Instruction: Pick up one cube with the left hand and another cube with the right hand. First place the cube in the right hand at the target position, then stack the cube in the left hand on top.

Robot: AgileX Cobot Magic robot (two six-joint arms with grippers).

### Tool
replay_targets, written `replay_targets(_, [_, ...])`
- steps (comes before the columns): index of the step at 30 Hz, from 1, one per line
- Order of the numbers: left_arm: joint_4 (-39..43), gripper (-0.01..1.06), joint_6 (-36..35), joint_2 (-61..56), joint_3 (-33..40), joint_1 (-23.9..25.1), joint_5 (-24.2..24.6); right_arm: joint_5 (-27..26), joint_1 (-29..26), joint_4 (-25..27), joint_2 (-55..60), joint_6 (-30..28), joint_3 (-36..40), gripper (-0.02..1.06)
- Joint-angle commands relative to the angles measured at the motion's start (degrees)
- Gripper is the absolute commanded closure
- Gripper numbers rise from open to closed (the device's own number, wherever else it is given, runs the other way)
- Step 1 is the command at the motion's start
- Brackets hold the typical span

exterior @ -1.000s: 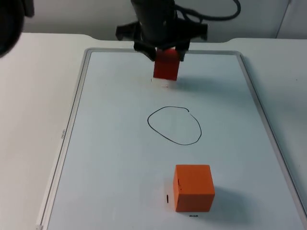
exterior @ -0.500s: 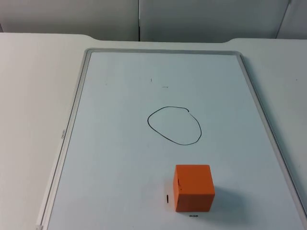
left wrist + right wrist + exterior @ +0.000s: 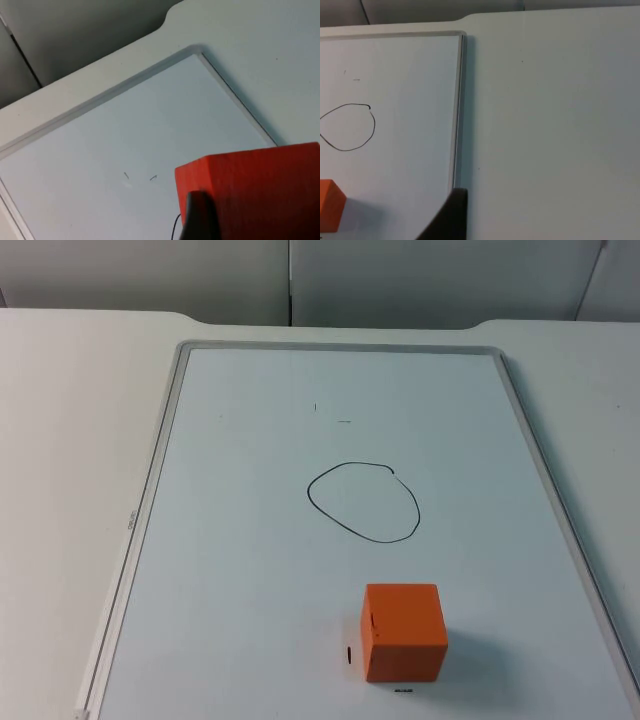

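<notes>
A: Where is the orange-red plastic cube (image 3: 260,190) seen?
B: It is gripped by the left claw (image 3: 200,220), one black fingertip pressed on its face, above the grey-framed whiteboard (image 3: 100,100); the second finger is hidden, so the pinch is probably two-sided.

A: And the other orange cube (image 3: 403,631)?
B: It is set on the whiteboard, near the black hand-drawn oval (image 3: 363,501), apart from it.

A: The right claw (image 3: 451,215)?
B: It is held over the white surface (image 3: 550,125) beside the frame; it is open, but how wide cannot be told.
</notes>
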Motion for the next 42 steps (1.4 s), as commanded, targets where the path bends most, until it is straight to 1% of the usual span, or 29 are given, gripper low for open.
replay_targets(1, [-0.73, 0.83, 2.08, -3.75, 5.11, -0.47, -2.43, -0.45, -0.38, 0.25, -0.23, -0.01, 0.47, 0.00])
replay_targets(2, [-0.84, 0.83, 3.14, -5.87, 8.91, -0.47, -3.78, -0.45, -0.38, 0.25, -0.23, -0.01, 0.47, 0.00])
replay_targets(4, [-0.85, 0.83, 3.39, -10.34, 16.97, -0.47, -9.16, -0.45, -0.38, 0.25, -0.23, -0.01, 0.47, 0.00])
replay_targets(5, [-0.85, 0.83, 3.39, -10.34, 16.97, -0.47, -9.16, -0.45, -0.38, 0.25, -0.23, -0.01, 0.47, 0.00])
replay_targets(7, [-2.03, 0.83, 3.49, -15.14, 26.72, -0.47, -15.21, -0.45, -0.38, 0.25, -0.23, -0.01, 0.47, 0.00])
replay_targets(8, [-3.71, 0.83, 4.68, -19.17, 33.69, -0.47, -20.06, -0.45, -0.38, 0.25, -0.23, -0.01, 0.47, 0.00])
replay_targets(9, [-5.51, 0.83, 5.68, -21.74, 39.14, -0.47, -23.22, -0.45, -0.38, 0.25, -0.23, -0.01, 0.47, 0.00])
replay_targets(10, [-5.51, 0.83, 5.68, -21.74, 39.14, -0.47, -23.22, -0.45, -0.38, 0.25, -0.23, -0.01, 0.47, 0.00])
replay_targets(12, [-8.50, 0.83, 7.94, -26.25, 49.18, -0.47, -28.48, -0.45, -0.38, 0.25, -0.23, -0.01, 0.47, 0.00])
replay_targets(14, [-8.95, 0.83, 7.94, -30.63, 59.65, -0.47, -32.99, -0.45, -0.38, 0.25, -0.23, -0.01, 0.47, 0.00])
replay_targets(15, [-8.95, 0.83, 7.94, -30.63, 59.65, -0.47, -32.99, -0.45, -0.38, 0.25, -0.23, -0.01, 0.47, 0.00])
replay_targets(16, [-8.95, 0.83, 7.94, -32.33, 64.48, -0.47, -35.03, -0.45, -0.38, 0.25, -0.23, -0.01, 0.47, 0.00])
replay_targets(19, [-10.62, 0.83, 7.28, -38.13, 75.45, -0.47, -40.40, -0.45, -0.38, 0.25, -0.23, -0.01, 0.47, 0.00])
replay_targets(20, [-10.62, 0.83, 7.28, -38.13, 75.45, -0.47, -40.40, -0.45, -0.38, 0.25, -0.23, -0.01, 0.47, 0.00])
replay_targets(21, [-11.78, 0.83, 7.28, -39.79, 77.57, -0.47, -41.75, -0.45, -0.38, 0.25, -0.23, -0.01, 0.47, 0.00])
replay_targets(22, [-12.02, 0.83, 7.28, -41.82, 79.61, -0.47, -42.16, -0.45, -0.38, 0.25, -0.23, -0.01, 0.47, 0.00])
replay_targets(24, [-11.62, 0.83, 7.28, -46.60, 83.06, -0.47, -40.97, -0.55, -0.38, 0.25, -0.23, -0.01, 0.47, 0.00])
replay_targets(25, [-11.62, 0.83, 7.28, -46.60, 83.06, -0.47, -40.97, -0.55, -0.38, 0.25, -0.23, -0.01, 0.47, 0.00])
replay_targets(27, [-11.40, 0.83, 7.28, -50.87, 85.05, -0.47, -39.61, -0.54, -0.38, 0.50, -0.23, -0.01, 0.47, 0.00])
replay_targets(30, [-11.40, 0.83, 7.28, -55.86, 85.96, -0.47, -37.84, -0.54, -0.38, 3.55, -0.23, -0.67, 0.47, 0.00])
replay_targets(31, [-11.40, 0.83, 7.28, -55.86, 85.96, -0.47, -37.84, -0.54, -0.38, 3.55, -0.23, -0.67, 0.47, 0.00])
replay_targets(32, [-11.40, 0.83, 7.28, -58.88, 86.01, -0.47, -36.56, -0.66, -0.38, 7.33, -0.23, -3.05, 0.47, 0.00])
replay_targets(35, [-11.40, 0.83, 6.84, -63.99, 86.01, -0.47, -34.02, -1.65, -0.38, 15.85, 2.35, -10.03, -0.02, 0.00])
replay_targets(36, [-11.27, 0.83, 6.84, -65.47, 86.01, -0.47, -33.17, -2.08, -0.38, 18.27, 3.94, -12.85, -0.30, 0.00])
replay_targets(37, [-11.27, 0.83, 6.84, -65.47, 86.01, -0.47, -33.17, -2.08, -0.38, 18.27, 3.94, -12.85, -0.30, 0.00])
replay_targets(41, [-10.05, 0.83, 6.84, -69.70, 86.01, -0.47, -29.80, -6.05, -0.38, 29.13, 13.44, -28.55, -0.65, 0.00])
replay_targets(42, [-9.66, 0.83, 6.84, -70.62, 86.01, -0.47, -29.00, -7.19, -0.38, 32.62, 16.40, -33.22, -0.65, 0.00])
